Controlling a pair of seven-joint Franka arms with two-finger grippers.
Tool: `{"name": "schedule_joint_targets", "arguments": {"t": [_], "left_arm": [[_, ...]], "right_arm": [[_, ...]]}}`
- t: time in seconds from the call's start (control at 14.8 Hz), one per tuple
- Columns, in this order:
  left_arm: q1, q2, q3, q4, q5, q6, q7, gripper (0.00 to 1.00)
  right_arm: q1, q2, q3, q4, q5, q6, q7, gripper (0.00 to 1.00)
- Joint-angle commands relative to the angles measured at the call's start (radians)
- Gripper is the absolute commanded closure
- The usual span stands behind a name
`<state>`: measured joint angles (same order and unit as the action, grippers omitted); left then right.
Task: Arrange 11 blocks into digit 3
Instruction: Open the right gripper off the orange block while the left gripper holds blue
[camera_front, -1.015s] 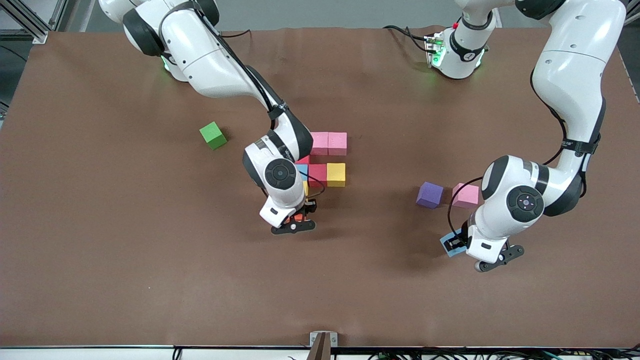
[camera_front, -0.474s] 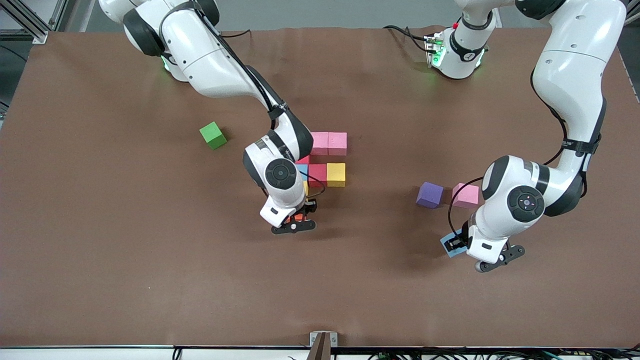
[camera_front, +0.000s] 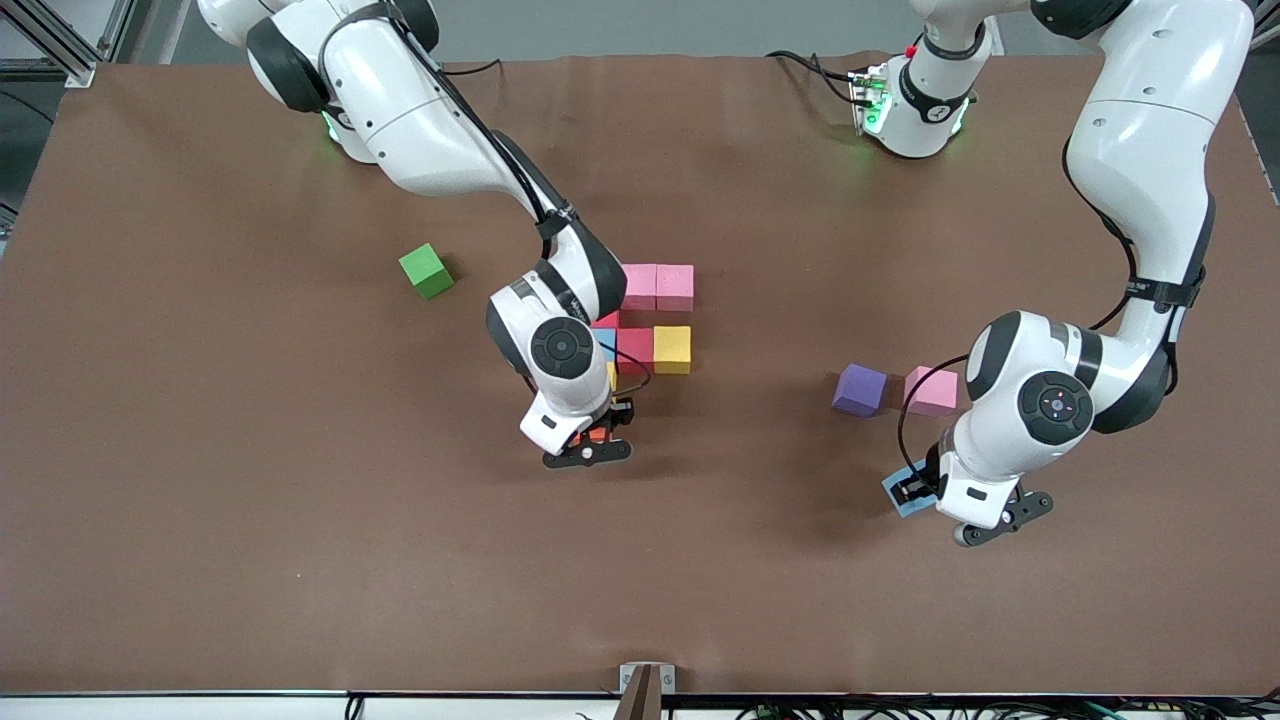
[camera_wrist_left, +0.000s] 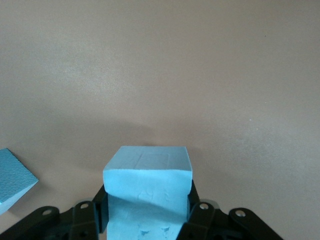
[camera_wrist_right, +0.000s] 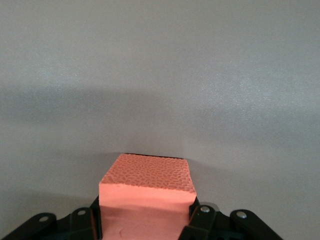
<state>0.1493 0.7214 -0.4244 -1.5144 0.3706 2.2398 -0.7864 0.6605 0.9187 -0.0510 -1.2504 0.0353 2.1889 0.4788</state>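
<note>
The left gripper (camera_wrist_left: 147, 220) pinches one blue block (camera_wrist_left: 148, 192). The right gripper (camera_wrist_right: 145, 220) pinches one orange block (camera_wrist_right: 146, 197). Three pink blocks (camera_front: 657, 286), one purple block (camera_front: 860, 389), one green cube (camera_front: 426, 270) sit on the bench (camera_front: 250, 500).

Green cube (camera_front: 426, 271) sat alone on brown table (camera_front: 200, 500), toward right arm's end, well apart from the other cubes; a small metal bracket (camera_front: 646, 683) stood at the table's near edge

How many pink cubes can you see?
3. Two sit touching in the cluster, farthest from the camera; one lies beside the purple cube. The arms may hide more.
</note>
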Motion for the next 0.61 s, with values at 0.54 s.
{"name": "schedule_joint_targets", "arguments": {"t": [0.54], "left_arm": [[0.003,-0.014,0.001,0.006,0.002,-0.011,-0.024,0.49]], "right_arm": [[0.01,0.014,0.0,0.014,0.006,-0.014,0.009,1.0]]}}
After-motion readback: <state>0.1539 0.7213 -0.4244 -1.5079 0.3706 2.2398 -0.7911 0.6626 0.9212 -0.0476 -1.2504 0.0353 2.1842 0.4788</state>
